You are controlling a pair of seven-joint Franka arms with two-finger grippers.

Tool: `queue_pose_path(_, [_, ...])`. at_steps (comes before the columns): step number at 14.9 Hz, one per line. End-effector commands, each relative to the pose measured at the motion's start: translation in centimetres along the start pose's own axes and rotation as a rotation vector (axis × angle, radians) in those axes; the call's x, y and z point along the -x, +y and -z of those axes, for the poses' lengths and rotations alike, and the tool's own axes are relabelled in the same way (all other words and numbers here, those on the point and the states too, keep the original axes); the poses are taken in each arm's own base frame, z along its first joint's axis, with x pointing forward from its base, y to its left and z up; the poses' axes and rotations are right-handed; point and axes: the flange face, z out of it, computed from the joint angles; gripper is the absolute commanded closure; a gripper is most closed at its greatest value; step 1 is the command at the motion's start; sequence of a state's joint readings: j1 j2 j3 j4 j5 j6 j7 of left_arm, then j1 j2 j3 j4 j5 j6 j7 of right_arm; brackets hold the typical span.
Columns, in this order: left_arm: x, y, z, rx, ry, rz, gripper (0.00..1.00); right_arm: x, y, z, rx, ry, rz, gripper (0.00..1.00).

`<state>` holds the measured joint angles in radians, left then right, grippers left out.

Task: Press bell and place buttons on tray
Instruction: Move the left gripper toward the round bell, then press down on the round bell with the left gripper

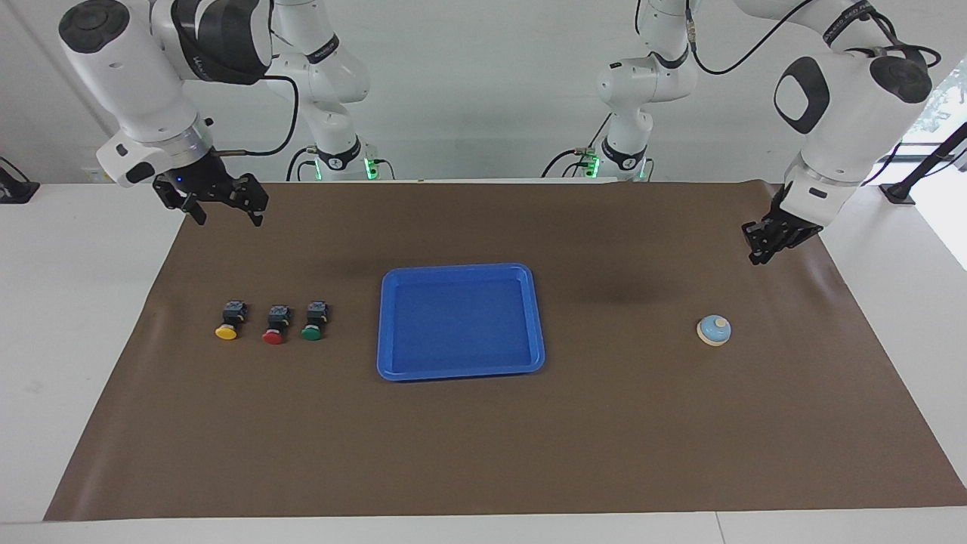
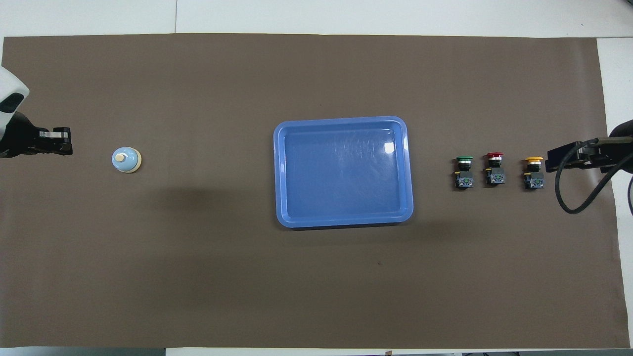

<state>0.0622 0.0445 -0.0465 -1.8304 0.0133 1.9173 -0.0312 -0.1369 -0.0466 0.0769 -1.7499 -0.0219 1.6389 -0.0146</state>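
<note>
While the brown mat (image 1: 483,453) covers nearly the whole table, white tabletop (image 1: 75,302) shows past its short ends, and wide bare stretches of mat lie between the tray, the bell and the row of buttons. The left gripper (image 1: 758,255) hangs over the mat's edge at the left arm's end, fingertips pressed together and holding nothing, with open mat between it and the bell (image 1: 714,331). The right gripper (image 1: 227,215) hangs over the mat's edge at the right arm's end, its fingers spread wide and empty, above and apart from the buttons.

The bell is a small light-blue dome on a cream base ring with a cream knob on top, standing alone toward the left arm's end. The tray (image 1: 385,332), bright blue with rounded corners and a raised rim, lies near the mat's middle with nothing in it. The yellow button (image 1: 227,322), the red button (image 1: 275,326) and the green button (image 1: 313,322) sit in a row toward the right arm's end, the green one nearest the tray, caps pointing away from the robots.

The overhead view shows glare on the tray's floor and coloured terminals on the buttons' black bodies; the facing view alone shows both grippers raised off the mat.
</note>
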Motion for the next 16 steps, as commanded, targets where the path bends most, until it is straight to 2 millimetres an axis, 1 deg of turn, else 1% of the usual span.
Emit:
queue_pose_path(1, [-0.9,0.2,-4.6,-0.008,0.024,-0.035,1.0,0.3,0.1,0.5,0.007,0.003,0.016,0.0])
queue_pose_path(2, [-1.5,0.1,-6.7,-0.006,0.031,-0.073,1.0,0.3,0.1,0.5,0.007,0.003,0.016,0.0])
queue_pose_path(4, [-2.2,0.0,-9.4,-0.004,0.051,-0.101,1.0,0.3,0.1,0.5,0.007,0.003,0.015,0.0])
queue_pose_path(6, [-2.5,-0.1,-11.2,-0.002,0.047,-0.099,1.0,0.3,0.1,0.5,0.007,0.003,0.016,0.0])
queue_pose_path(7, [-2.3,-0.1,-12.2,-0.001,0.035,-0.098,1.0,0.3,0.1,0.5,0.007,0.003,0.016,0.0])
queue_pose_path(10, [-1.0,-0.1,-14.5,0.001,0.041,-0.097,1.0,0.3,0.1,0.5,0.007,0.003,0.016,0.0])
queue_pose_path(13, [-0.8,-0.2,-15.5,0.002,0.032,-0.094,1.0,0.3,0.1,0.5,0.007,0.003,0.016,0.0])
queue_pose_path(15, [-0.4,-0.1,-17.2,0.004,0.004,-0.094,1.0,0.3,0.1,0.5,0.007,0.003,0.015,0.0])
queue_pose_path(16, [0.0,-0.6,-18.1,0.003,0.007,-0.089,1.0,0.3,0.1,0.5,0.007,0.003,0.015,0.0])
